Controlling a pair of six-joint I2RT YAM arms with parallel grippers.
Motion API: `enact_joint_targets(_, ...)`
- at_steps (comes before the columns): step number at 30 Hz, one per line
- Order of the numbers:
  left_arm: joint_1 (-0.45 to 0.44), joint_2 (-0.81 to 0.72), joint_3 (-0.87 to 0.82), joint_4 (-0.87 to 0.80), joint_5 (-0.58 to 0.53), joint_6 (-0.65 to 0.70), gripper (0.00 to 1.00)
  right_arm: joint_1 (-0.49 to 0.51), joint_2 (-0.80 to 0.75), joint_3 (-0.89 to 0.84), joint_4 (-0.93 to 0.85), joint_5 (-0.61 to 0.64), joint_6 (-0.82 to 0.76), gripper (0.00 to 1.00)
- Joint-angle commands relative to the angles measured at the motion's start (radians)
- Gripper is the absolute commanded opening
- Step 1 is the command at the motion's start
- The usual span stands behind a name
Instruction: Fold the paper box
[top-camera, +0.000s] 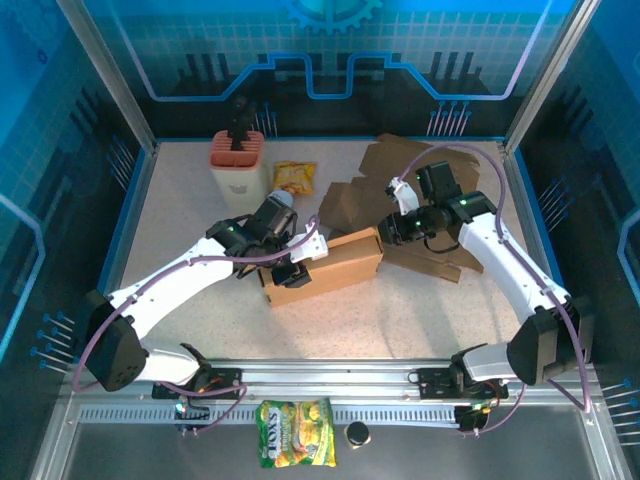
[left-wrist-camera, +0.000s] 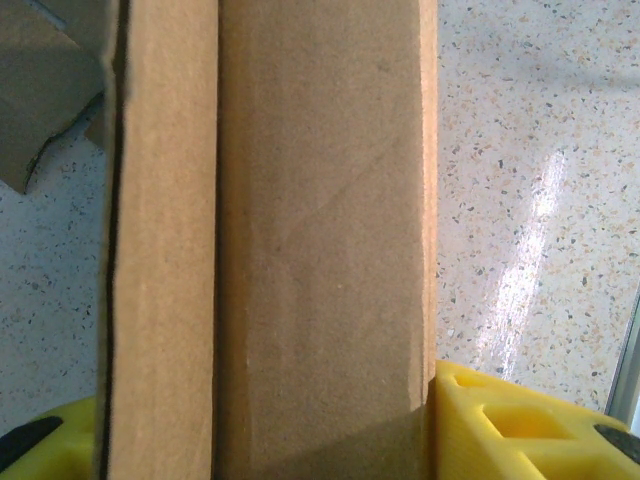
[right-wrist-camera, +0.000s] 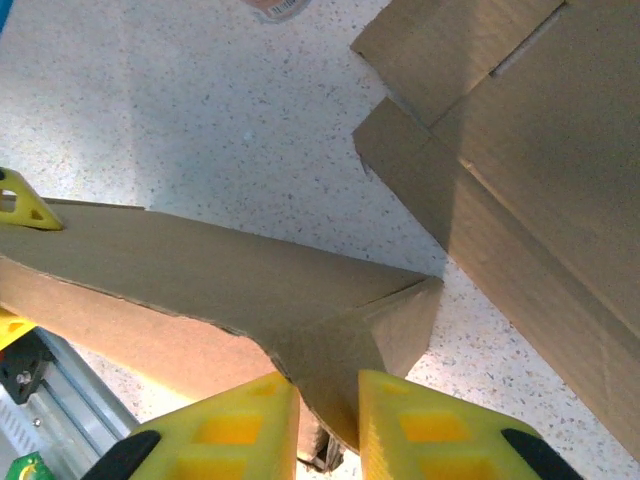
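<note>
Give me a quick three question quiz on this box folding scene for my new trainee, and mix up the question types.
1. True or false: the paper box sits between the fingers of the left end effector.
2. In the top view, what lies just right of the orange-topped container? A) yellow snack bag B) scissors C) mug
3. Fill in: the right end effector has a box ___ between its fingers.
Key: 1 true; 2 A; 3 flap.
</note>
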Motion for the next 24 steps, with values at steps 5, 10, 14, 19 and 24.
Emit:
enact_joint_targets(5, 0.004, 0.011, 0.013, -0.048, 0.051, 0.015, 0.50, 0.032, 0.013, 0.041, -0.054, 0.088, -0.033, 0.22)
enact_joint_targets(10, 0.004, 0.012, 0.015, -0.048, 0.051, 0.015, 0.50, 0.057, 0.020, 0.047, -0.057, 0.123, -0.032, 0.15)
enact_joint_targets(14, 0.005, 0.014, 0.017, -0.047, 0.049, 0.015, 0.50, 0.087, 0.022, 0.063, -0.071, 0.189, -0.027, 0.07)
enact_joint_targets(19, 0.004, 0.017, 0.019, -0.044, 0.043, 0.012, 0.49, 0.110, 0.023, 0.092, -0.104, 0.233, 0.006, 0.00)
enact_joint_targets(24, 0.005, 0.021, 0.022, -0.043, 0.041, 0.008, 0.48, 0.113, 0.046, 0.116, -0.153, 0.210, 0.080, 0.00)
